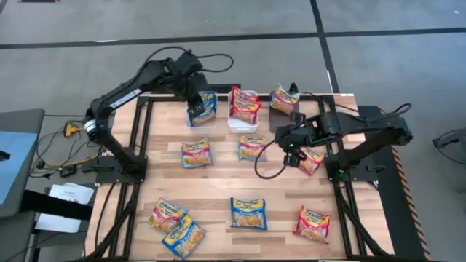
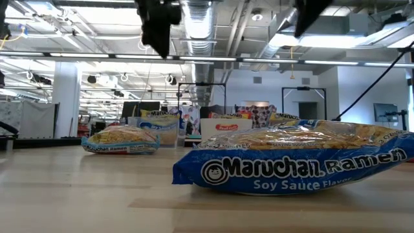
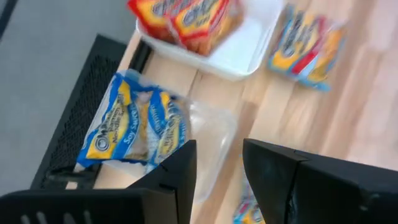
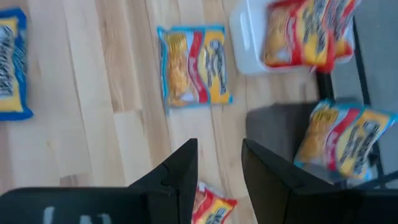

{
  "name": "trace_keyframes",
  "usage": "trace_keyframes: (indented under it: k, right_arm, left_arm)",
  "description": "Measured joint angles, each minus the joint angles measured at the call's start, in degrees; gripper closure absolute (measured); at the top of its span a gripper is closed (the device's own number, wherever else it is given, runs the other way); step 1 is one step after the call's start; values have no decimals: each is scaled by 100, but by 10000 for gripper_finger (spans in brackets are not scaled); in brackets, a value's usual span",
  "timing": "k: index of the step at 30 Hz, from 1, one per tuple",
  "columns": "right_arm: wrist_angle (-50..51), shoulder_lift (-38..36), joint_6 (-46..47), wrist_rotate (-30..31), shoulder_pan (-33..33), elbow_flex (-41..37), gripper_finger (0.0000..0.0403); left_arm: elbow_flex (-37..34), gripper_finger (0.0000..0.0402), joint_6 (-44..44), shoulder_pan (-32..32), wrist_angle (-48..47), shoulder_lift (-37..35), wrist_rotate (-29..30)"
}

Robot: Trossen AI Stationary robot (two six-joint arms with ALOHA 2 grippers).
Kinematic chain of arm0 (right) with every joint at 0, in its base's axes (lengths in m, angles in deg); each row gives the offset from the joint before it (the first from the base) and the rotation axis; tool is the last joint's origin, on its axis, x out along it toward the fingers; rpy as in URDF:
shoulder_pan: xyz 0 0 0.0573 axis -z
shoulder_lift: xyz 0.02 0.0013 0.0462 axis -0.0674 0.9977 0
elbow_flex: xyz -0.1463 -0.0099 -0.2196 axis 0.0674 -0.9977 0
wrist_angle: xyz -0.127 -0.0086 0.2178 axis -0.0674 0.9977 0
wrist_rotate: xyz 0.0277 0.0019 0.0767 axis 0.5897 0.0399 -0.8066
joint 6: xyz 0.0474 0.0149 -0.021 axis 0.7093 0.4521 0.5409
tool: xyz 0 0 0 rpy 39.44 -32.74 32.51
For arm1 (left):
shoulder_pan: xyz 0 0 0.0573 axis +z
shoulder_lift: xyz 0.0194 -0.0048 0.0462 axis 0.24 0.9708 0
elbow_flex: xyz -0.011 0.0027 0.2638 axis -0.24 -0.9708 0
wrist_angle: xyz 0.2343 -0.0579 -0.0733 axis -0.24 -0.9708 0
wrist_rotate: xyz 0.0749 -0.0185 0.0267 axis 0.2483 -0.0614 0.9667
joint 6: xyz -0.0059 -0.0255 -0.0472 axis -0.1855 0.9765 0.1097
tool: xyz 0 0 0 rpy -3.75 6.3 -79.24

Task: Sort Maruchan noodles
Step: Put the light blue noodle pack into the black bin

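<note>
We see left jaws (image 3: pixel 217 162) parted, empty over clear bin (image 3: pixel 214 134) holding blue packets (image 3: pixel 134 127); right jaws (image 4: pixel 217 165) parted, empty, probably seeking next packet (image 4: pixel 194 65).

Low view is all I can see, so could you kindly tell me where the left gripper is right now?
Observer: The left gripper hangs open over the clear rectangular plastic bin, which holds blue-and-yellow plastic ramen packets.
Operator: Thank you. And the right one, please?
Observer: The right gripper is open and empty, close by a red-and-yellow ramen packet lying on the wooden table.
Operator: How many packets lie loose?
Observer: Seven lie loose on the table.
</note>
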Motion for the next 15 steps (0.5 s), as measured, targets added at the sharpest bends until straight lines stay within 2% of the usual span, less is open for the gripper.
trace_keyframes:
  k: [8,15]
  right_arm:
    - [-813,-762,438,-442,13,-1248,255]
    - [-1288,-1063,973,-622,11,-1822,255]
  left_arm:
    - [0,285,739,-961,140,-820,84]
    - [-1,285,1396,-1960,-49,-1304,1209]
